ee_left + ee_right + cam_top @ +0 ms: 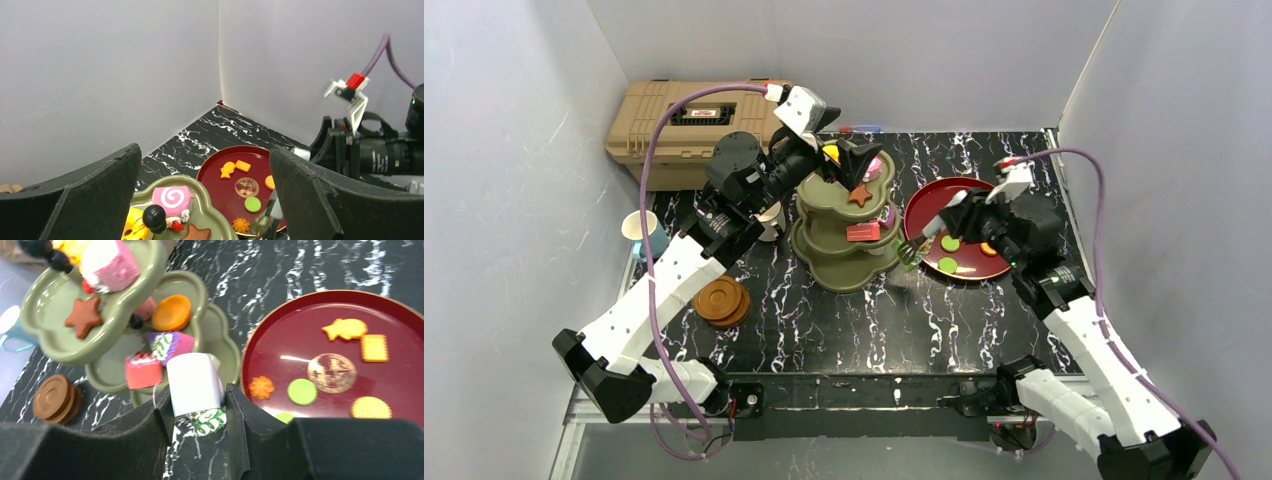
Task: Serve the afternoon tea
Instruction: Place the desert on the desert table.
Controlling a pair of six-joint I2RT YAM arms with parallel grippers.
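Observation:
The olive three-tier stand [844, 272] stands mid-table with toy pastries on its tiers. My left gripper [852, 160] hovers open over its top tier [205, 205], above the black knob [154, 217], a pink swirl cake [172, 197] and a star cookie [82, 315]. My right gripper [197, 405] is shut on a white-handled serving utensil with a green-and-white patterned end [194, 382], held between the stand's lower tiers and the red plate; it also shows in the top view [916, 248]. The white-and-blue cup [646, 235] and wooden saucers [724, 300] sit at the left.
The dark-red plate [939, 195] right of the stand holds several flat cookies, orange, green and brown [332, 372]. The tan toolbox [684, 125] stands at the back left. White walls close in the table on three sides.

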